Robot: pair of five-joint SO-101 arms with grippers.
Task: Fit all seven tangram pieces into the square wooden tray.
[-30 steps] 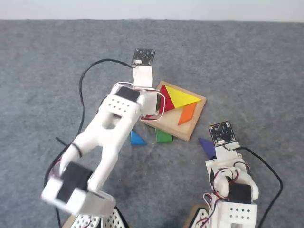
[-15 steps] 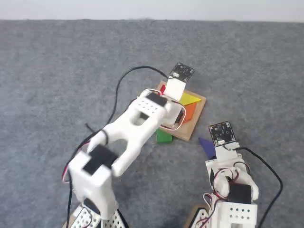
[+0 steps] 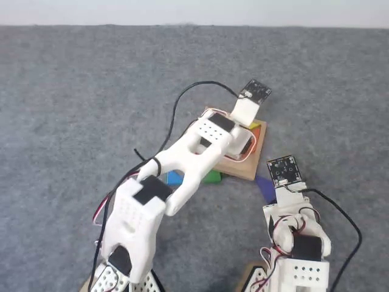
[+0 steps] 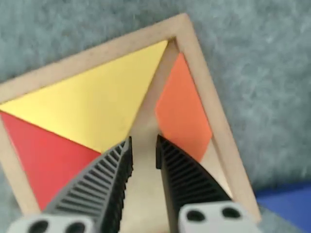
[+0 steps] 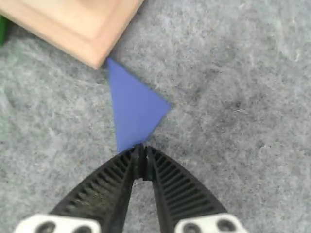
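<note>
The left gripper, jaws slightly parted, hangs over the wooden tray between its yellow triangle and orange piece — the right gripper, jaws pressed together, sits at the blue triangle just beside the tray's corner.

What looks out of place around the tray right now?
Three pieces lie off the tray on the carpet: a blue-violet triangle at its corner, and a green piece and blue piece by its near edge. Nothing looks damaged.
</note>
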